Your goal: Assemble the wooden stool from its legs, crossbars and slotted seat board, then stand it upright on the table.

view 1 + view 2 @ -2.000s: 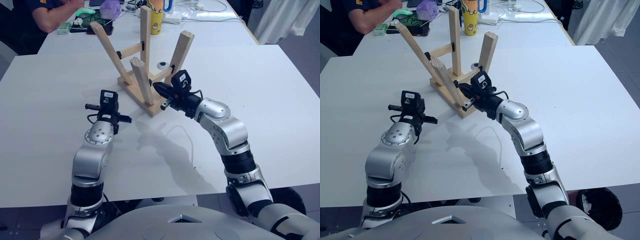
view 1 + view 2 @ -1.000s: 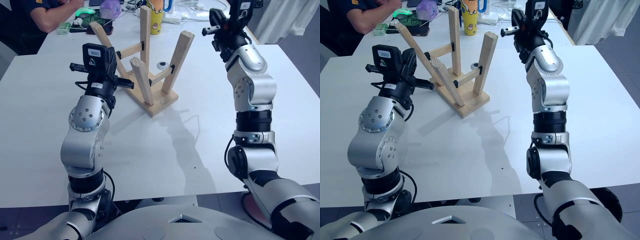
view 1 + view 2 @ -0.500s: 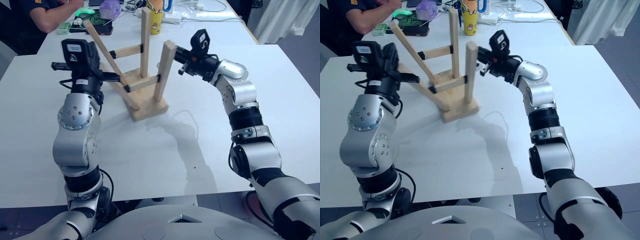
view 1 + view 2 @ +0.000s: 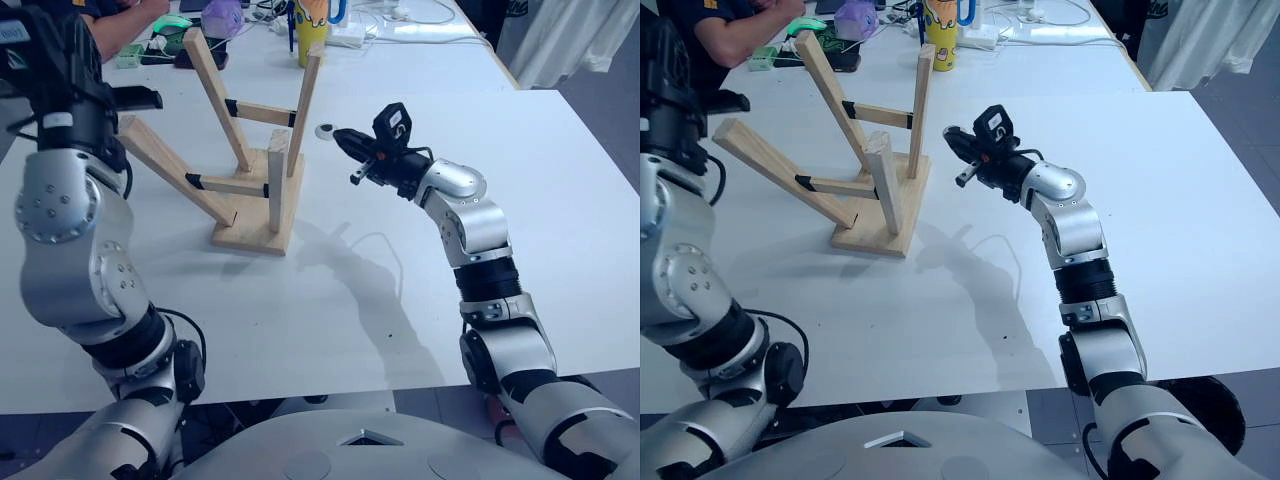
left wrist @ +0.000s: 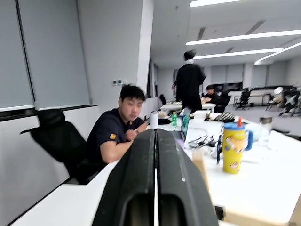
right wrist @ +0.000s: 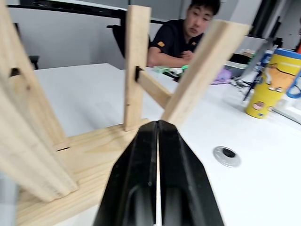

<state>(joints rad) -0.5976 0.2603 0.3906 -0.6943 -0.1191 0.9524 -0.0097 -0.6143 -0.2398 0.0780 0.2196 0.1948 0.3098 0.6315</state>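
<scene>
Stool [image 4: 272,188] upside down on table [image 4: 400,300]; left hand [image 5: 155,137] and right hand [image 6: 157,128] closed, empty.

Table [image 4: 330,300] bare in front and right of stool [image 4: 277,180]: wide passage. Above seat board [image 4: 245,232], four splayed legs [image 4: 160,165] and crossbars [image 4: 262,113] leave narrow gaps. Right gripper [image 4: 340,137], fingers together, just right of legs. Left leg juts toward left gripper [image 4: 150,97], held high. Cup [image 4: 310,20] stands behind stool.

We are in an open-plan office: beyond the white bench [image 4: 330,310] we see a black swivel chair [image 5: 54,136], roller blinds [image 5: 47,52], ceiling strip lights [image 5: 244,36] and another desk [image 4: 430,60] bearing a yellow mug [image 4: 940,30].
</scene>
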